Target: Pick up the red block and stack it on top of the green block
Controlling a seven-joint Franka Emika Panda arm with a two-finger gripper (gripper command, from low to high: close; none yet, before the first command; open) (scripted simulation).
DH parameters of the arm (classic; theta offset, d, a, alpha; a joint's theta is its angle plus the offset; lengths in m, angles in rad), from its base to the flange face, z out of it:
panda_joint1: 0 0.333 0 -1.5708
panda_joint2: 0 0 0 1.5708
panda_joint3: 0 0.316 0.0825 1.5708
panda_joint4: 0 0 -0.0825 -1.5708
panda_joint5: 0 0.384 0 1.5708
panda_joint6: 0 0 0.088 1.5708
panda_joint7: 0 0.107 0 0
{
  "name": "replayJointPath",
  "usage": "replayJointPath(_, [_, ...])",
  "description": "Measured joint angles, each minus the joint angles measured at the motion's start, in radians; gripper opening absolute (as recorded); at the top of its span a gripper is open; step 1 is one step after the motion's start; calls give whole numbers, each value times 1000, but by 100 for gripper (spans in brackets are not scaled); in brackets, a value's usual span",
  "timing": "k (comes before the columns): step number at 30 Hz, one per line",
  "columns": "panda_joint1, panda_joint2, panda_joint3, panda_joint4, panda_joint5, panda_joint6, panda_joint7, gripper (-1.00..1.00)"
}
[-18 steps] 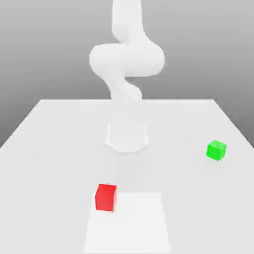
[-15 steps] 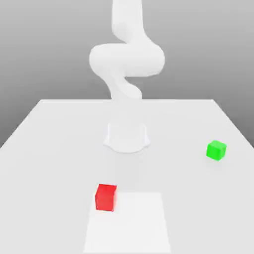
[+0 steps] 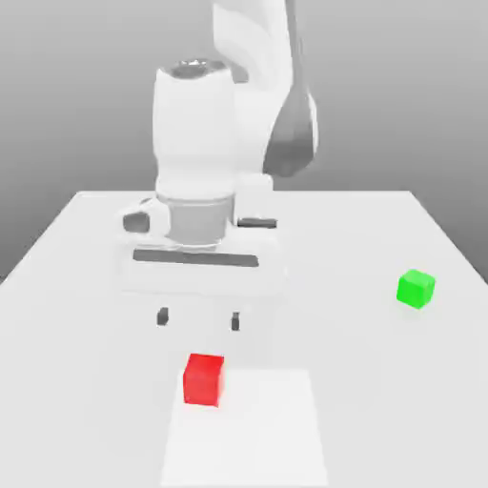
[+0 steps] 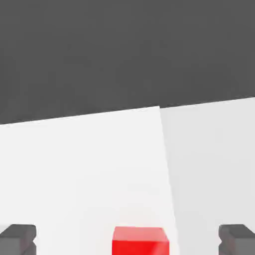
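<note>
I was on the approach: my pincer hung wide open above the desk, seemingly just behind the red block. The green block sat well apart. Next I needed to descend and straddle the red block.

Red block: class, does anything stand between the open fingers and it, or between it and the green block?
Nothing visible does. The gripper hangs open above and just behind the red block, with bare table between. The stretch across to the green block, toward the exterior view's right, is bare too.
</note>
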Motion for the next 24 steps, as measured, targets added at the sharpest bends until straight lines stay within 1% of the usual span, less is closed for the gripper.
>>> replayJointPath(3, [-3, 118, 8, -1, 31, 97, -24, 0])
replayJointPath(6, [-27, 228, 39, 13, 60, 191, -44, 0])
replayJointPath(7, [-36, 257, 49, 17, 65, 215, -48, -100])
replayJointPath(14, [-40, 260, 52, 17, 62, 218, -46, -100])
replayJointPath(21, [-41, 32, 40, -16, 8, 22, -7, -100])
replayJointPath(24, [29, -8, 70, -22, 12, -11, -64, -100])
